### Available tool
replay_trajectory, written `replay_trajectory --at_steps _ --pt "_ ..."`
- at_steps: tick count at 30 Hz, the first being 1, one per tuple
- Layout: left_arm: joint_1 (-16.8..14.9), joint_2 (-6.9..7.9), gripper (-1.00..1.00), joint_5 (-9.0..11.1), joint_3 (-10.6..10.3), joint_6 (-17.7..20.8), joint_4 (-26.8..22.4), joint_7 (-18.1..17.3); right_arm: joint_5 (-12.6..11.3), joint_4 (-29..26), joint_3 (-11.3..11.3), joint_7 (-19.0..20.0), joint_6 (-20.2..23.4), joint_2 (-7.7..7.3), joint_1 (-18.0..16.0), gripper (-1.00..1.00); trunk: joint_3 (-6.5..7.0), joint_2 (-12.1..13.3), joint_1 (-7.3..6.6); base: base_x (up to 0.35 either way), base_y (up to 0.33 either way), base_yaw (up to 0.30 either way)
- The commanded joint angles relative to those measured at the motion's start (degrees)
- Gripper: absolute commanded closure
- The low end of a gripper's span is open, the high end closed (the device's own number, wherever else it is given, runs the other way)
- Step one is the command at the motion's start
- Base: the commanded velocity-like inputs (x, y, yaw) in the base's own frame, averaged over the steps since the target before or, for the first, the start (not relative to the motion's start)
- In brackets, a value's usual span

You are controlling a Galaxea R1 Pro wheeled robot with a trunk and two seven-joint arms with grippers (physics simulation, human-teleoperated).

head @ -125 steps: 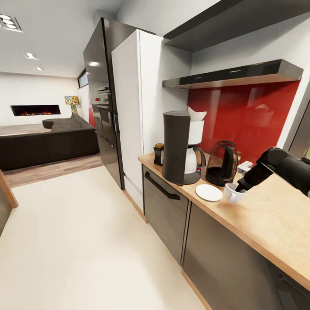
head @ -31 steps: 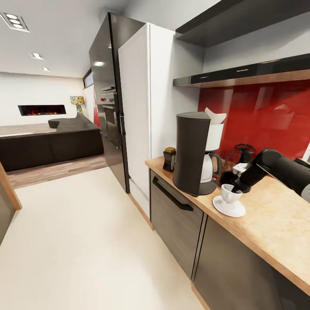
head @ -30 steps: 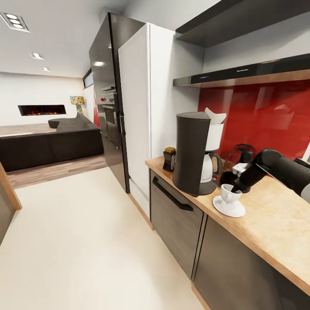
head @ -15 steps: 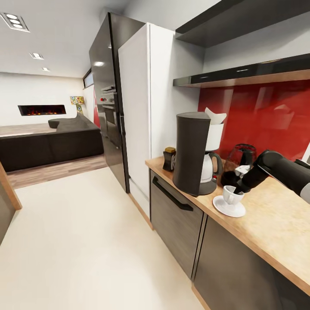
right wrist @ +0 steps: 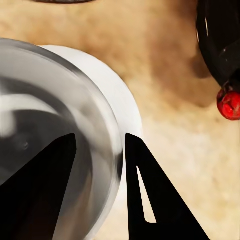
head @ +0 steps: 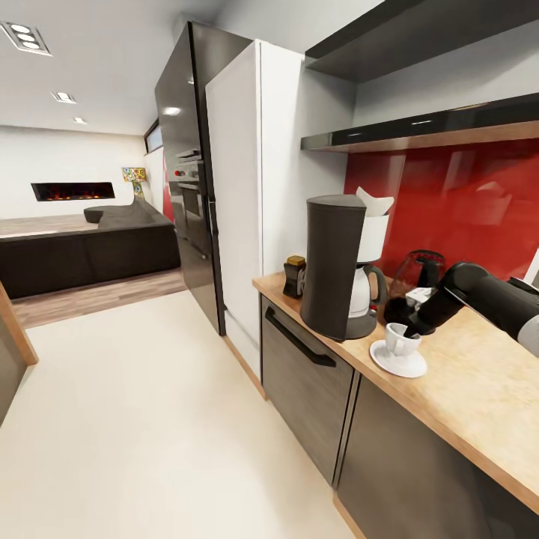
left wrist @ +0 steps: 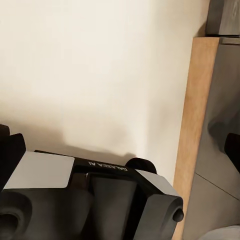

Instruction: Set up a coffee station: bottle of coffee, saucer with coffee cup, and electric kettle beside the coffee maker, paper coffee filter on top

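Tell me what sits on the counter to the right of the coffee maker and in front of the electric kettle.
In the head view, the coffee cup on its saucer sits to the right of the coffee maker and in front of the electric kettle, nearer the counter's front edge.

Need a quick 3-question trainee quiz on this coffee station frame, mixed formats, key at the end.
1. True or false: the small white ceramic coffee cup stands on the flat round white saucer.
2. What sits on top of the tall dark grey coffee maker? A) golden-capped jar B) white crumpled paper filter C) red switch
3. Fill in: the fingers of the right gripper straddle the cup's ____, one inside and one outside.

Key: 1 true; 2 B; 3 rim (wall). The right wrist view shows one finger inside the cup and the other outside it, over the saucer.
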Motion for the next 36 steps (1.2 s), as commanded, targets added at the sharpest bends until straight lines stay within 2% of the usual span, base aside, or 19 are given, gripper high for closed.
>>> replay_trajectory --at_steps 1,18,22,31,36 --pt "-0.03 0.02 -1.0 0.61 -0.45 0.41 -0.04 -0.11 -0.6 -0.07 0.34 -0.17 0.37 -0.03 -0.12 1.0 -0.07 -0.04 0.0 0.0 0.0 0.0" --pt "-0.03 0.02 -1.0 0.62 -0.42 0.41 -0.03 -0.11 -0.6 2.27 0.37 -0.17 0.31 0.11 -0.12 1.0 -0.07 -0.04 0.0 0.0 0.0 0.0" --pt "-0.03 0.02 -1.0 0.62 -0.38 0.41 -0.03 -0.11 -0.6 2.3 0.39 -0.17 0.31 0.11 -0.12 1.0 -0.79 -1.64 0.88 0.0 0.0 0.0" --pt "-0.03 0.02 -1.0 0.62 -0.43 0.41 -0.05 -0.11 -0.6 2.3 0.39 -0.17 0.31 0.11 -0.12 1.0 -0.79 -1.64 0.88 0.0 0.0 0.0" --pt "-0.03 0.02 -1.0 0.61 -0.41 0.41 -0.04 -0.11 -0.6 2.3 0.39 -0.18 0.31 0.11 -0.12 1.0 -1.32 -2.85 1.54 0.0 0.0 0.0"
